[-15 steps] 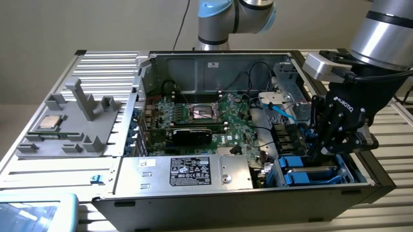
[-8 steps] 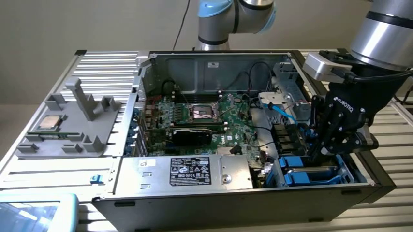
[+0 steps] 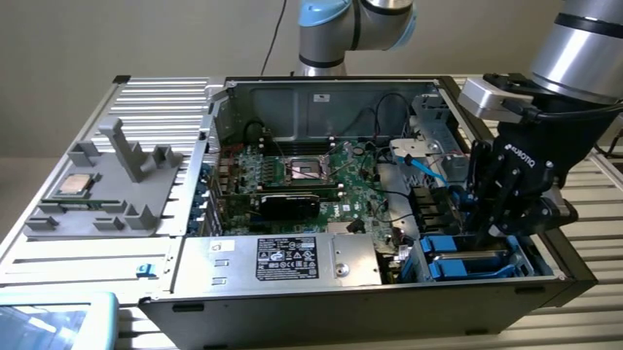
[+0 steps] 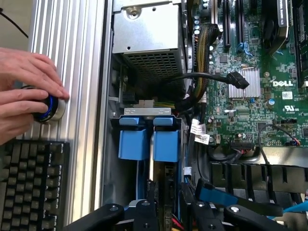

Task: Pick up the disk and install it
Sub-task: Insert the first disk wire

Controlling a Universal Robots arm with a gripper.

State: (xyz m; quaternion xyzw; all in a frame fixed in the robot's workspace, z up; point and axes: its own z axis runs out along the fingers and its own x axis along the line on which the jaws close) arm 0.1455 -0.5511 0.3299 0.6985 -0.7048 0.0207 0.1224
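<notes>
The disk [image 4: 166,139], with its bright blue carrier, stands on edge in the drive bay of the open computer case [image 3: 322,302], beside a second blue carrier [image 4: 132,139]. My gripper [image 4: 173,214] hovers just over the bay. Its black fingers [image 4: 144,214] stand a little apart on either side of the disk's slot, and I see nothing between them. In the exterior view the gripper [image 3: 492,233] reaches down into the case's corner on that view's right, above the blue carriers [image 3: 465,264].
A person's hand [image 4: 24,82] rests on a round knob [image 4: 50,108] beside a black keyboard [image 4: 31,187]. The motherboard [image 4: 260,72] and a loose black cable plug [image 4: 238,79] lie close to the bay. A grey tray [image 3: 107,189] holds a processor chip [image 3: 73,186].
</notes>
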